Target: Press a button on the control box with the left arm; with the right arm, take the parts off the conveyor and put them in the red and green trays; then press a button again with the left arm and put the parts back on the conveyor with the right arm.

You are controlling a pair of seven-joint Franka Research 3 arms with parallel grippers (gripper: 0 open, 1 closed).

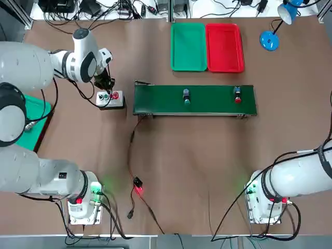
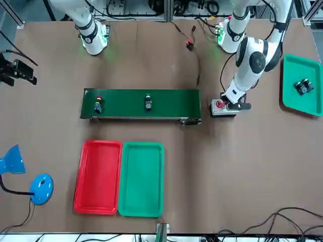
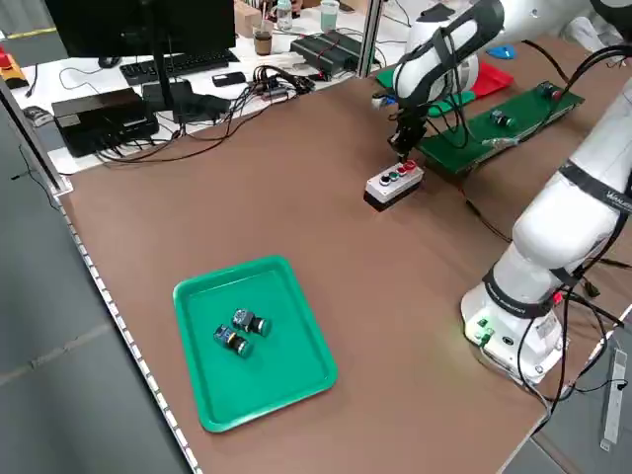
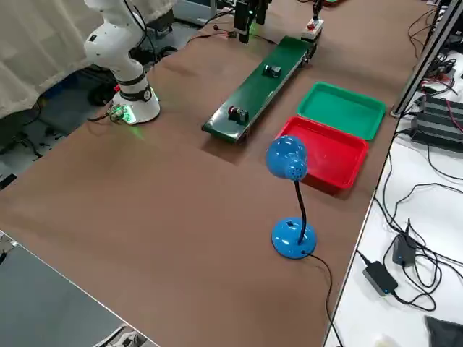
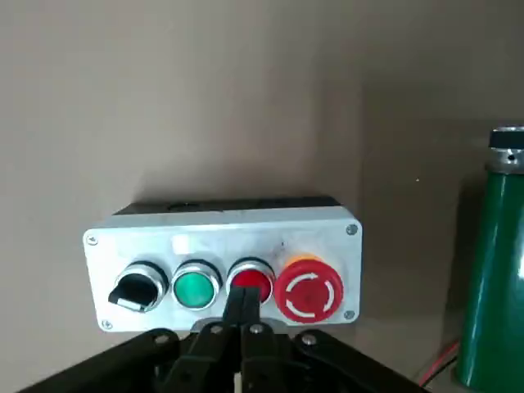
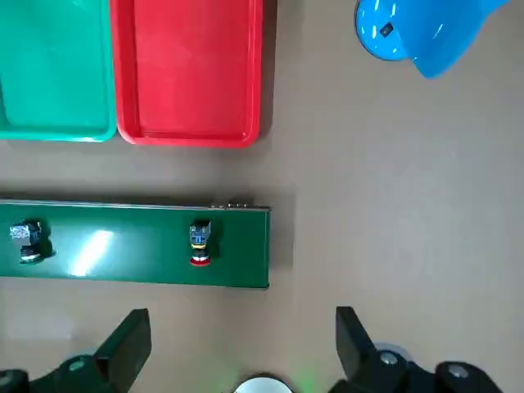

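The left gripper has its jaws pressed together into one blunt tip, holding nothing — a shape that suits poking rather than grasping. That tip sits over the small red button on the control box, which stands on the table just off the conveyor's end on the robot's left. In the left wrist view the closed fingers overlap the red button's lower rim; whether they already bear on it cannot be told. Beside that button are a green button, a black selector switch and a large red emergency stop, so a narrow tip helps hit one control without touching its neighbours.

The right gripper hangs above the table on the robot's right, near its own side of the conveyor, with its jaws spread wide and empty; it looks ready for picking once the belt is dealt with.

Two parts lie on the belt: one with a green cap near the middle, one with a red cap towards the end on the robot's right. The green tray and red tray sit side by side, touching, on the far side of the conveyor, both with nothing in them. Judged from this, the first button press is in hand and the sorting is not yet begun
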